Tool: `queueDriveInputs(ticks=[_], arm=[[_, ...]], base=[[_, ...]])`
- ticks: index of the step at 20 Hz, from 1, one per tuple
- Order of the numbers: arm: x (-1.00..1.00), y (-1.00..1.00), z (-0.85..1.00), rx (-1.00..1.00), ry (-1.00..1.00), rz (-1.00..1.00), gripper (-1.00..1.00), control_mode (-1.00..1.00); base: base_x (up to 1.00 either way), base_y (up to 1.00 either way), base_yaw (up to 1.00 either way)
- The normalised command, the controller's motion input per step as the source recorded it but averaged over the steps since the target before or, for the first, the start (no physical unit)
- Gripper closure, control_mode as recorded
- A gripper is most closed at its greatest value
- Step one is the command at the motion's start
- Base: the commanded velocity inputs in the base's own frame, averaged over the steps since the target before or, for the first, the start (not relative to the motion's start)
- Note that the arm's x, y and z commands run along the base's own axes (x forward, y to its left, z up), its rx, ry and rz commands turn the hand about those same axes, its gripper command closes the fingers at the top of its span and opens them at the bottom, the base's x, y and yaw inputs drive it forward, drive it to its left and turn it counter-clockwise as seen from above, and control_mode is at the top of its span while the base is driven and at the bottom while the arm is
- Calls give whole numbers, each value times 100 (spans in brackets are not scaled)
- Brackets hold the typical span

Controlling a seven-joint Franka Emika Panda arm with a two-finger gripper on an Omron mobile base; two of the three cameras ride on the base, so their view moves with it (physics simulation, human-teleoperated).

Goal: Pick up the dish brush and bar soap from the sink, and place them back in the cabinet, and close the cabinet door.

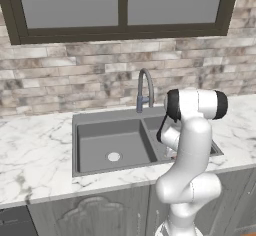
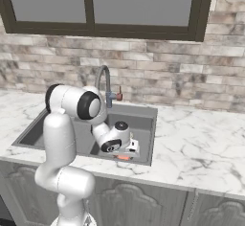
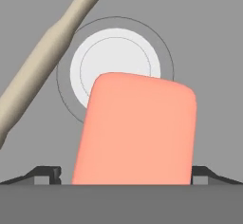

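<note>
In the sink, spread fingers flank the bar soap, apparently not yet touching, its long axis running away over the drain, the dish brush slanting alongside.

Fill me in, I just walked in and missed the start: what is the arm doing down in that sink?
The robot arm has its gripper lowered into the right basin of the sink, directly over the bar soap. The jaws are open, one fingertip on each side of the soap, and nothing is gripped yet. The soap partly covers the round silver drain, and the dish brush lies on the basin floor just beside it. Both items are in the sink, so it looks about to pick up the soap first.
</note>
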Motion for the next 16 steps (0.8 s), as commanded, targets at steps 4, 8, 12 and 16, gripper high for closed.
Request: queueDriveInputs(ticks=[4, 8, 12, 16], arm=[[8, 0, -18, 0, 0, 0, 100, -100], [0, 0, -2, 0, 0, 0, 100, -100], [6, 0, 3, 0, 0, 0, 100, -100], [2, 0, 35, 0, 0, 3, 100, -100]], base=[[0, 0, 0], [0, 0, 0], [0, 0, 0], [0, 0, 0]])
